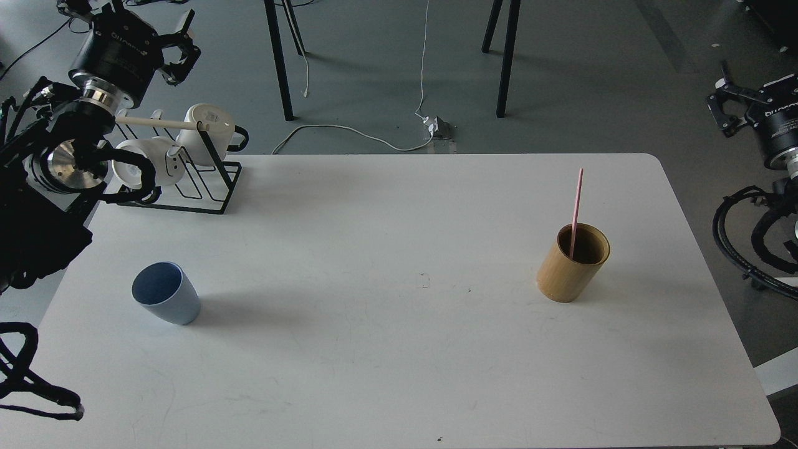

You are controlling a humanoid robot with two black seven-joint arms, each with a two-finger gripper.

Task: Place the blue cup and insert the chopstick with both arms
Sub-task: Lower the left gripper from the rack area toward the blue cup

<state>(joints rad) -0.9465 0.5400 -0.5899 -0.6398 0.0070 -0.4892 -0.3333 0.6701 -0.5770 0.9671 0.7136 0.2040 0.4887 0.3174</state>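
The blue cup [165, 301] stands upright on the left front part of the white table [399, 374]. The pink chopstick [577, 206] stands leaning in the tan cylindrical holder [570, 268] on the right side of the table. My left gripper [129, 20] is open and empty, raised at the top left behind the mug rack, far from the cup. My right gripper [765, 87] is at the right edge, off the table. Its one visible finger [724, 103] stands spread wide, so it looks open and empty.
A black wire rack [187, 168] with white mugs [209, 128] and a pale wooden rod stands at the table's back left corner. Black chair legs [280, 62] and a white cable [349, 131] are on the floor behind the table.
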